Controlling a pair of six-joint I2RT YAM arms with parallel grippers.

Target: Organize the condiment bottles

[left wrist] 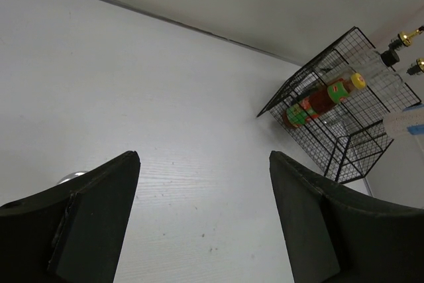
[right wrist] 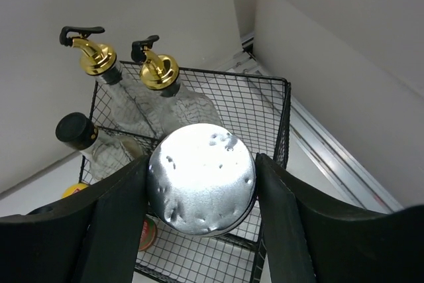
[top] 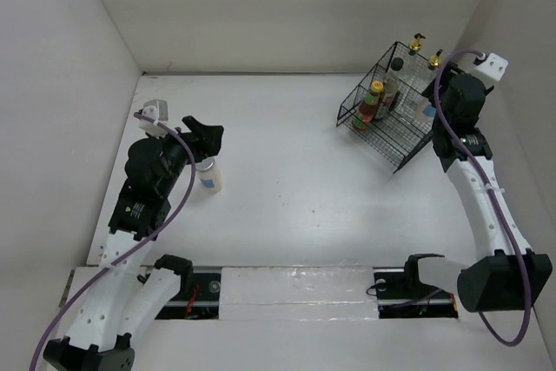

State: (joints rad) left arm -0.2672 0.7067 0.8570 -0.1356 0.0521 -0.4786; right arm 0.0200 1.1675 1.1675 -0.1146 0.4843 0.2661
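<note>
Near you, your left gripper [left wrist: 204, 160] stands spread and empty, close to a short white bottle [top: 208, 175] on the table [top: 287, 180]. The bottle looks light and smooth, so take it around the body. Farther, your right gripper [right wrist: 201, 167] pinches the second white bottle [right wrist: 199, 197] over the wire basket [right wrist: 281, 117].

table [top: 287, 180]: white, walls on three sides | black wire basket [top: 393, 149]: far right corner

White tabletop [top: 287, 171], plain white walls [top: 287, 6] L, R & back, even light, soft glare at near edge
</note>
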